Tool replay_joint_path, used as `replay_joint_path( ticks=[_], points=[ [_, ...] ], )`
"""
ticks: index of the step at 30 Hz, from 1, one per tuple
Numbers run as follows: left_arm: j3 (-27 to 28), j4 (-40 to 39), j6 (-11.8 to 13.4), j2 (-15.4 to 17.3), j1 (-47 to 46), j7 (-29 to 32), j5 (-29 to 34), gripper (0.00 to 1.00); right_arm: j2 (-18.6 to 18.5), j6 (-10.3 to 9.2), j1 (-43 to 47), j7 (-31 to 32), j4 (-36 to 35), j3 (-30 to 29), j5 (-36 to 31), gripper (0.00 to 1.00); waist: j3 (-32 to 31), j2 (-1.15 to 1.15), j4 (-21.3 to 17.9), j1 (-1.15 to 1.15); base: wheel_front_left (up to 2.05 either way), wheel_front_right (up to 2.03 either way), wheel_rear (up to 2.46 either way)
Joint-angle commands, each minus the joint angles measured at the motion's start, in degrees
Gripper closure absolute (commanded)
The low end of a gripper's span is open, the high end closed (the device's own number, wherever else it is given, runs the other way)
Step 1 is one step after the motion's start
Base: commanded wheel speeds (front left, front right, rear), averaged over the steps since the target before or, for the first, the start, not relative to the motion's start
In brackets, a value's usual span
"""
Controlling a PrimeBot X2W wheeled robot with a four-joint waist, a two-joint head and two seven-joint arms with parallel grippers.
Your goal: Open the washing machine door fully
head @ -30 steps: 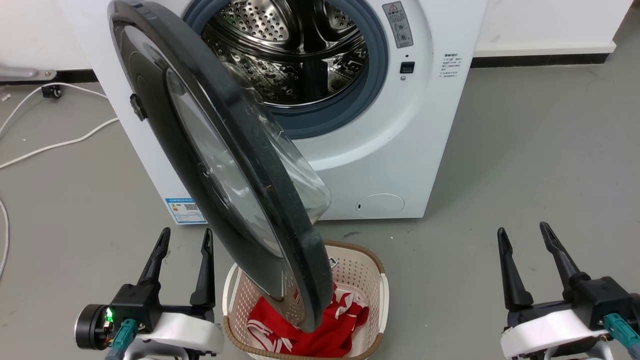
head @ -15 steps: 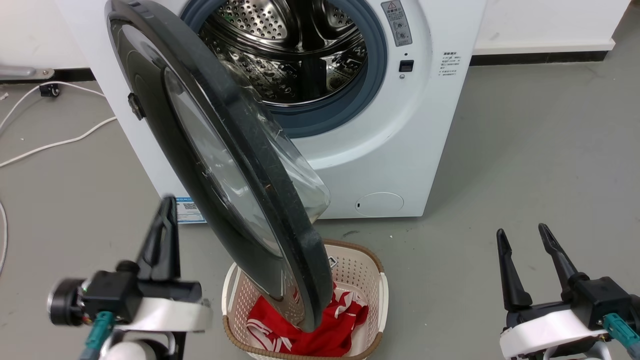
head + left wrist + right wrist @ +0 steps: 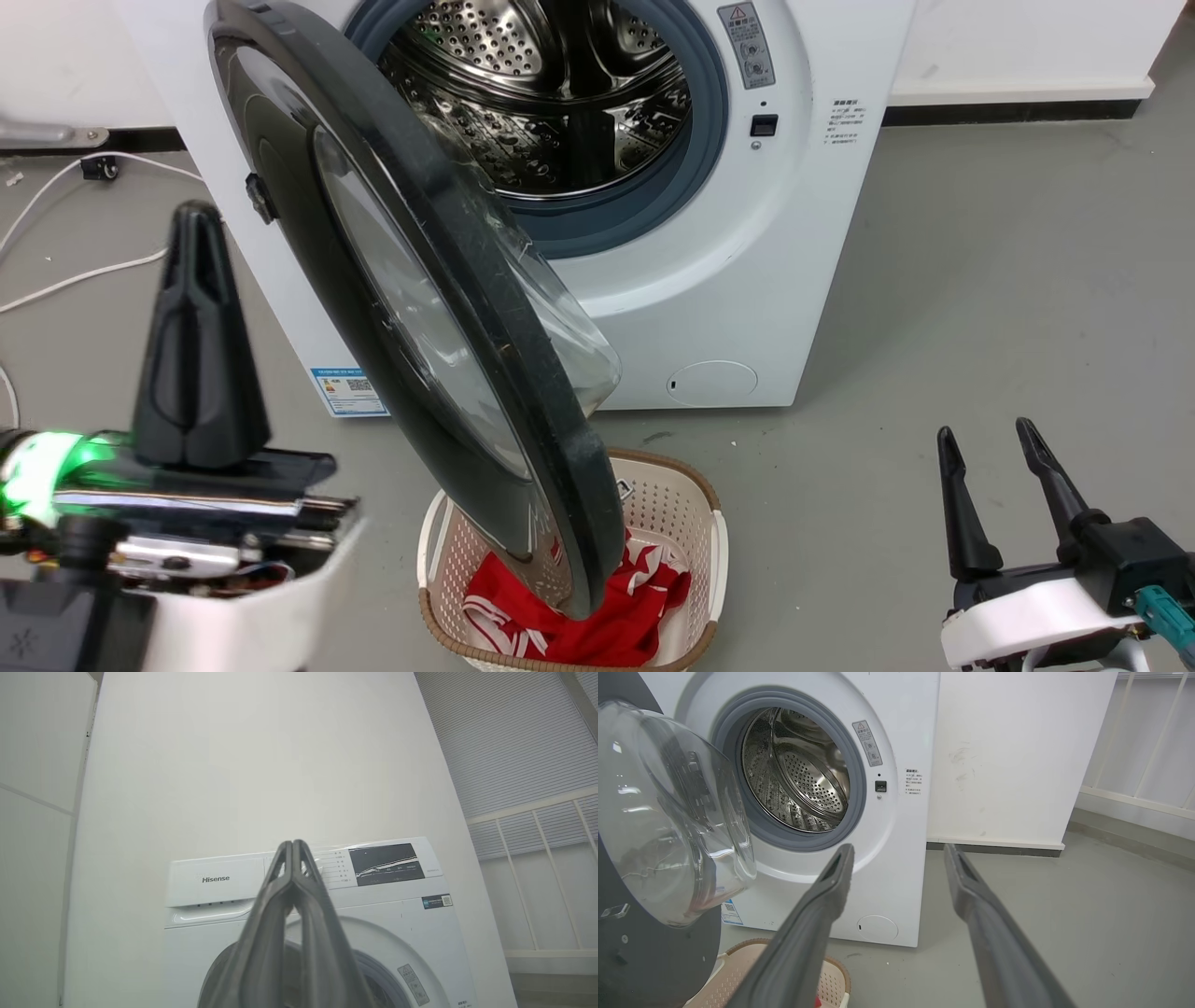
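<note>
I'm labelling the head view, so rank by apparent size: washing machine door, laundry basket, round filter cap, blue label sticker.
1. washing machine door, helped by nearness.
2. laundry basket, partly hidden by the door.
3. round filter cap and blue label sticker look alike; unranked.

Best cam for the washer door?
Head view: the washing machine door nearly whole, ajar over the basket. Right wrist crops it to glass bowl and inner face. Left wrist: a dark sliver behind the fingers.

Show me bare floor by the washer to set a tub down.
Widest free patch: grey floor right of the washer, ahead of the right gripper. Left of the washer, cables cross the floor. Under the door it is crowded: basket with red cloth.
</note>
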Motion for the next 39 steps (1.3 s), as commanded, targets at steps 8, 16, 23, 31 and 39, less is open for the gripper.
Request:
replay_joint_path(
  ticks=[8, 16, 23, 31, 39],
  points=[
    [-12.39, -1.31, -1.11, 0.30, 1.04, 1.88, -4.16, 1.00, 0.17, -0.04, -0.92, -0.10, 0.55, -0.32, 1.07, 0.00, 0.05, 0.00, -0.30, 0.00, 0.00, 0.00, 0.00],
    [-25.17, 3.10, -1.32, 3.58, 3.76, 8.97, -8.95, 1.00, 0.16, -0.04, -0.53, 0.19, 0.85, -0.55, 1.52, 0.00, 0.16, 0.00, 0.01, 0.00, 0.00, 0.00, 0.00],
    [-30.64, 10.20, -1.36, 6.00, 7.95, 13.13, -11.40, 1.00, 0.16, -0.04, -0.59, 0.57, 1.06, -0.44, 1.74, 0.00, 0.54, 0.00, 0.37, 0.00, 0.00, 0.00, 0.00],
    [-31.15, 19.79, 0.20, 4.76, 7.80, 12.89, -11.70, 1.00, 0.16, -0.04, -1.55, 0.62, 1.02, -0.10, 2.33, 0.00, 1.54, 0.00, 0.33, 0.00, 0.00, 0.00, 0.00],
    [-30.40, 27.14, 1.20, 2.32, 2.11, 10.57, -11.37, 1.00, 0.15, -0.04, -2.36, 0.64, 1.49, 0.42, 2.48, 0.00, 2.71, 0.00, -0.48, 0.00, 0.00, 0.00, 0.00]
  ],
)
